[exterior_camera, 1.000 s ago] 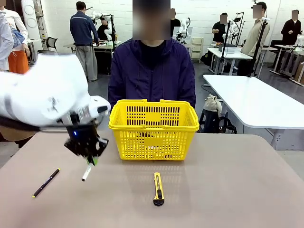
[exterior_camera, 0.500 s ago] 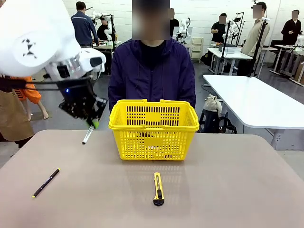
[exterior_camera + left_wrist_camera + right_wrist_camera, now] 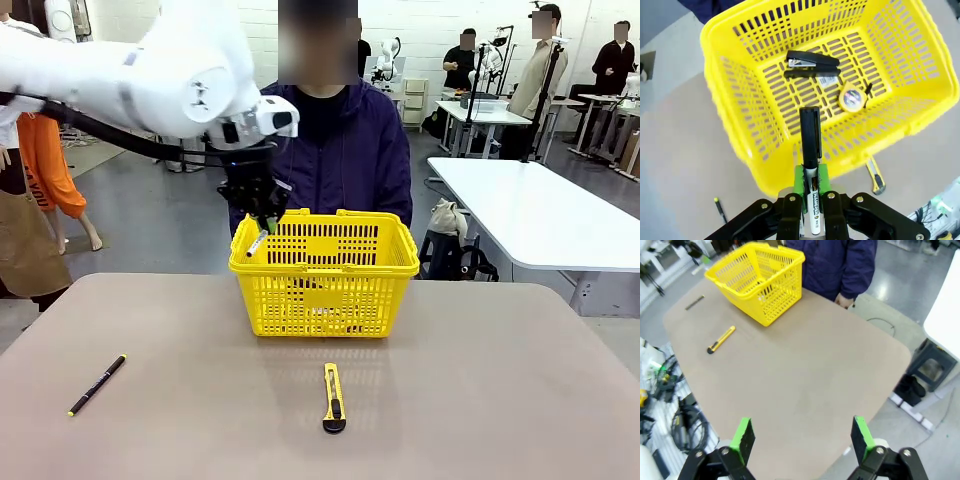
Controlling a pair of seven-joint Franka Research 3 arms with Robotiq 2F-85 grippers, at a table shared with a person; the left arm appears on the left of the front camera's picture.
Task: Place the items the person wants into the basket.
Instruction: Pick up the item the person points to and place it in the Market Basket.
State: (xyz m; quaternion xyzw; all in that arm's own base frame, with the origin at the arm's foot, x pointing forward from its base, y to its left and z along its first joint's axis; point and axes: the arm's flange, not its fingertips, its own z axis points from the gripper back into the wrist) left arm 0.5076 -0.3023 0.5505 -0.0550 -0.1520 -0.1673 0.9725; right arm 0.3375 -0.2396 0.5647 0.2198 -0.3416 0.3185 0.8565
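My left gripper (image 3: pixel 262 222) hangs over the left rim of the yellow basket (image 3: pixel 322 300), shut on the white-barrelled marker (image 3: pixel 258 243), whose end tilts down toward the rim. In the left wrist view the green pads (image 3: pixel 799 176) clamp the marker (image 3: pixel 810 145), black cap forward, above the basket's near wall (image 3: pixel 740 112). The yellow tape measure (image 3: pixel 852 99) lies on the basket floor. The person (image 3: pixel 320 150) sits behind the basket. My right gripper (image 3: pixel 802 437) stands open and high above the table, nothing between its fingers.
A black stapler (image 3: pixel 812 62) also lies in the basket. A thin black pen (image 3: pixel 97 384) lies at the table's front left. The yellow-and-black utility knife (image 3: pixel 333 397) lies in front of the basket. A white table (image 3: pixel 540 215) stands at the right.
My left arm has lifted the marker from near the table surface, up and to the right, until it hangs over the basket's left rim. The grip on the marker is unchanged.
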